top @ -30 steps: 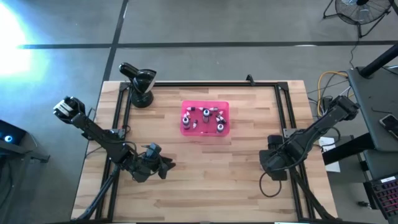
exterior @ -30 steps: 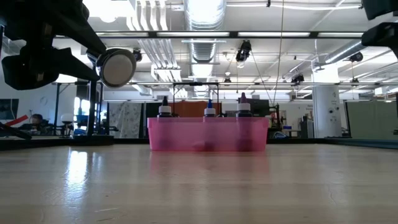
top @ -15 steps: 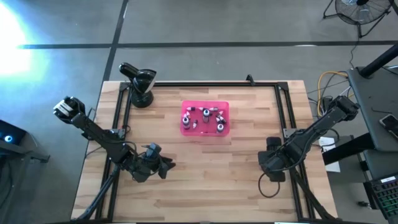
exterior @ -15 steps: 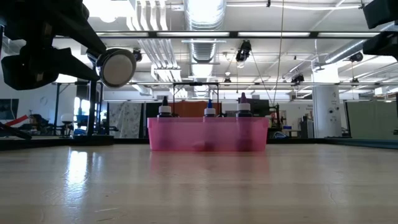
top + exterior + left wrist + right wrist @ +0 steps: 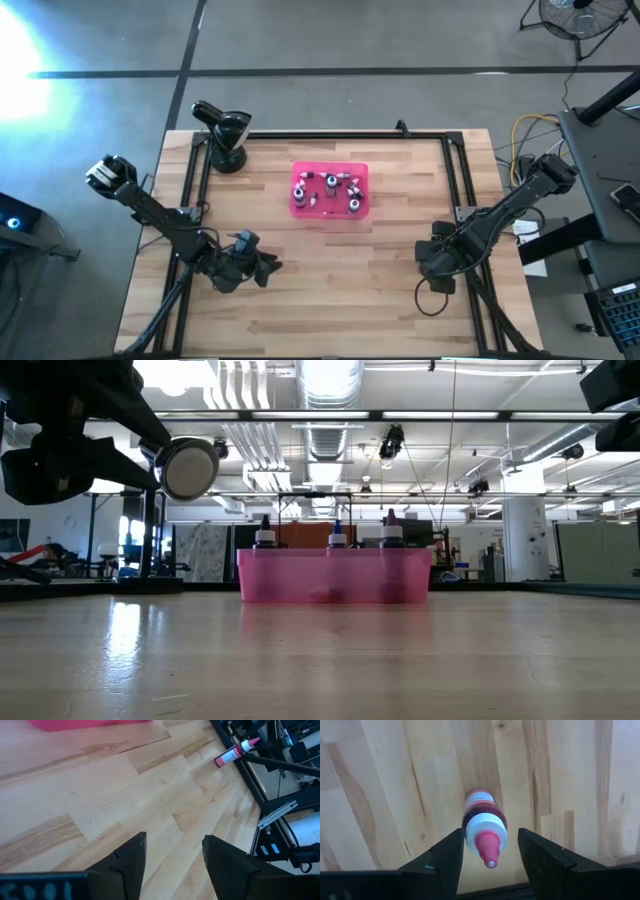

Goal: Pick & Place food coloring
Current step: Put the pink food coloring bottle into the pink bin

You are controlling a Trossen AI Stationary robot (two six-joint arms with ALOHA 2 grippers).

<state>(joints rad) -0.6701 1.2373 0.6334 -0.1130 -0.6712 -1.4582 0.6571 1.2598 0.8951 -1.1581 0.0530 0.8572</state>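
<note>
A small red food coloring bottle (image 5: 481,812) with a white cap and pink tip stands upright on the wood by the table's right rail, also seen in the left wrist view (image 5: 233,754). My right gripper (image 5: 487,845) is open, with a finger on either side of the bottle's cap and a gap to each. In the high view the right gripper (image 5: 434,262) hides it. Several more bottles (image 5: 331,183) stand or lie in the pink tray (image 5: 296,206), and their caps (image 5: 265,537) rise above its wall. My left gripper (image 5: 175,852) is open over bare wood near the left side (image 5: 266,268).
The pink tray (image 5: 335,592) sits at the table's middle, toward the far edge. Black rails (image 5: 462,190) run along the left, right and far sides. A black lamp stands at the far left corner. Bare wood lies between the two arms.
My right arm has sunk a little over the standing bottle. The bottle, the tray and the left arm have stayed where they were.
</note>
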